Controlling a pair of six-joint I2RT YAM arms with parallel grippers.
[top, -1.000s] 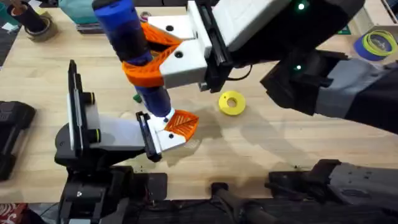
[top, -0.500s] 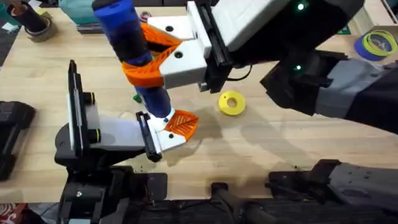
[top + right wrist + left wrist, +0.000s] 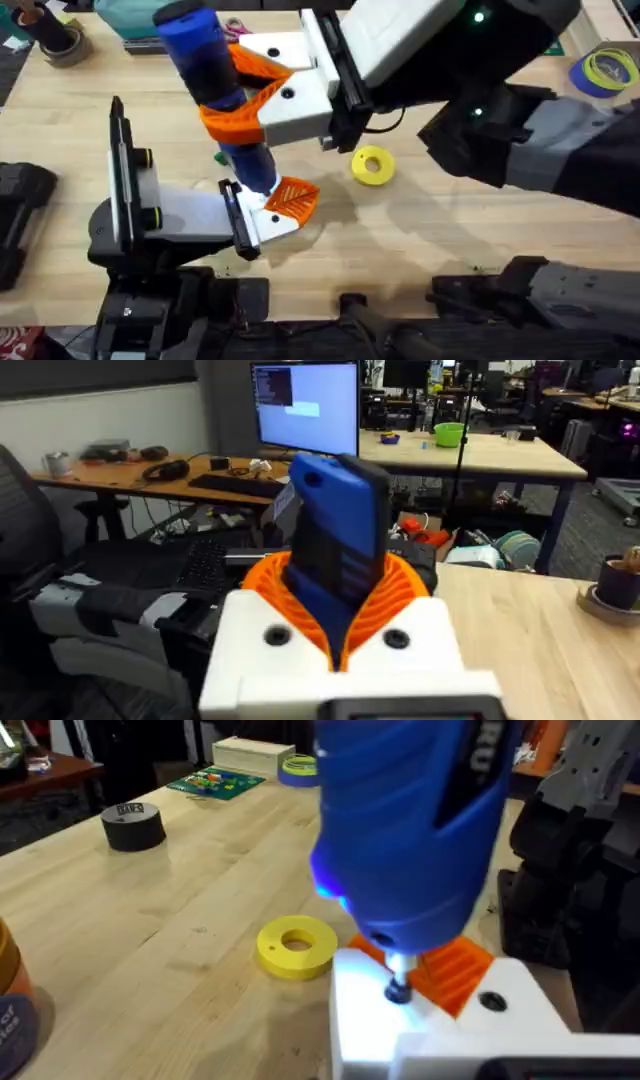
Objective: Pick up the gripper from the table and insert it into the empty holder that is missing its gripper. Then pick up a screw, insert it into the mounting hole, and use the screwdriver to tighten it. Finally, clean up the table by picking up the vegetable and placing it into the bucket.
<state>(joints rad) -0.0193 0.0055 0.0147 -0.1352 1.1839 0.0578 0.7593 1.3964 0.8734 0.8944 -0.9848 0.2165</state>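
The table [image 3: 450, 230] is light wood with fine lines in it, smooth and a bit shiny. The screwdriver [image 3: 215, 80] is blue plastic, smooth and glossy, with a thin shiny metal tip [image 3: 398, 982]. The holder [image 3: 440, 1030] is white plastic, smooth and matt. The gripper [image 3: 292, 198] at its 3 o'clock side is orange plastic with ribs. The yellow ring [image 3: 372, 165] looks like matt plastic.

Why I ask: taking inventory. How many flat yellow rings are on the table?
1. The yellow ring lies flat on the table, just right of the screwdriver tip. Others may be hidden under the arms.
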